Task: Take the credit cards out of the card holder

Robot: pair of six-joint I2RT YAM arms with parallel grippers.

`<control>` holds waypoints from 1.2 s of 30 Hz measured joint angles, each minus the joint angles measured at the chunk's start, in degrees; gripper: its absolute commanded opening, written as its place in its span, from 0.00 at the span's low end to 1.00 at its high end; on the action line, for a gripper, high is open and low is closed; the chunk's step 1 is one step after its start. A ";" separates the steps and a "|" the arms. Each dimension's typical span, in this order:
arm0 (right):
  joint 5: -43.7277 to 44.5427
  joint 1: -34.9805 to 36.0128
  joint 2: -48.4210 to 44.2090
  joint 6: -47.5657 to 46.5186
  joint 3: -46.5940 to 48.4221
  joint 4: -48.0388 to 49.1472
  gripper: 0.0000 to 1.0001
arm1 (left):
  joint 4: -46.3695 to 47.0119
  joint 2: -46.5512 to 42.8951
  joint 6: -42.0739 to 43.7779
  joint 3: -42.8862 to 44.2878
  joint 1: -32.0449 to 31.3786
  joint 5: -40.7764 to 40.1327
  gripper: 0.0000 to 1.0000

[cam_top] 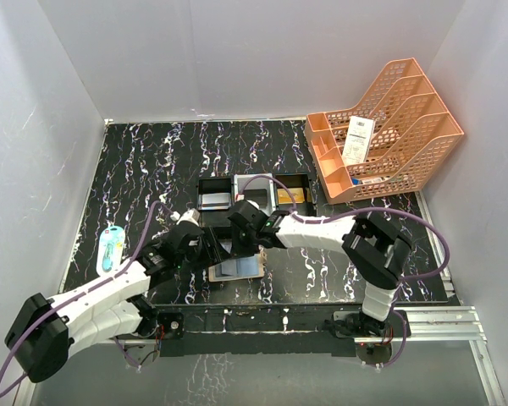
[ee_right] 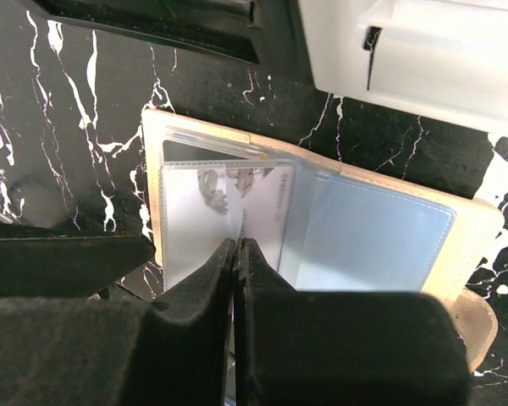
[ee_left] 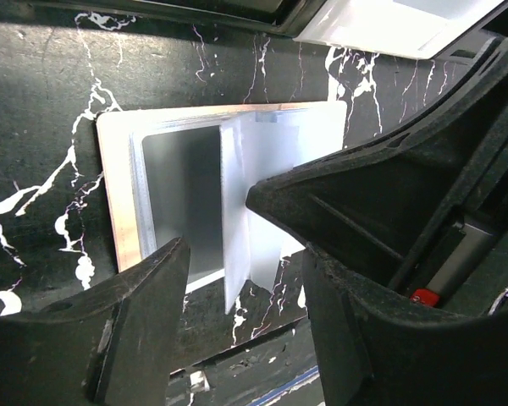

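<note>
The tan card holder (cam_top: 237, 269) lies open on the black marble table, pale slots up. My right gripper (ee_right: 239, 244) is shut on one clear slot leaf (ee_left: 237, 211) and holds it upright over the holder (ee_right: 483, 228). A silvery credit card (ee_right: 212, 199) shows through that sleeve. My left gripper (ee_left: 241, 262) is open, its fingers either side of the upright leaf's lower edge without touching it. In the top view both grippers (cam_top: 205, 245) (cam_top: 247, 244) meet over the holder. A gold card (cam_top: 292, 196) and a grey-blue card (cam_top: 213, 200) lie in the tray.
A black-and-grey three-compartment tray (cam_top: 254, 182) stands just behind the holder. An orange file rack (cam_top: 389, 127) with a white receipt (cam_top: 358, 139) is at the back right. A small blue-and-white packet (cam_top: 112, 249) lies at the table's left edge. White walls enclose the table.
</note>
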 measured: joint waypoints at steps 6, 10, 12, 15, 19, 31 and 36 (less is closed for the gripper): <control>-2.54 -1.46 -2.29 1.07 -3.43 2.80 0.00 | 3.58 3.06 -0.15 -0.09 0.00 1.73 0.42; -3.76 -2.16 -3.21 1.11 -4.63 4.50 0.00 | 7.39 4.33 -0.55 -1.42 0.00 3.56 0.34; -4.42 -2.56 -3.96 1.20 -5.79 5.40 0.03 | 8.68 5.51 -0.92 -1.88 0.00 4.59 0.32; -4.94 -3.15 -5.03 1.36 -7.08 6.01 0.10 | 10.88 7.06 -1.36 -2.27 0.00 5.79 0.31; -5.29 -4.09 -6.56 1.46 -8.00 6.16 0.22 | 12.85 7.93 -1.79 -2.67 0.00 7.08 0.33; -2.47 -6.62 -15.08 0.90 -9.22 4.04 0.47 | 14.80 9.81 -1.92 -2.64 0.00 9.01 0.37; -0.04 -7.96 -21.68 0.81 -12.74 3.91 0.61 | 13.94 9.81 -1.40 -2.36 0.00 9.03 0.39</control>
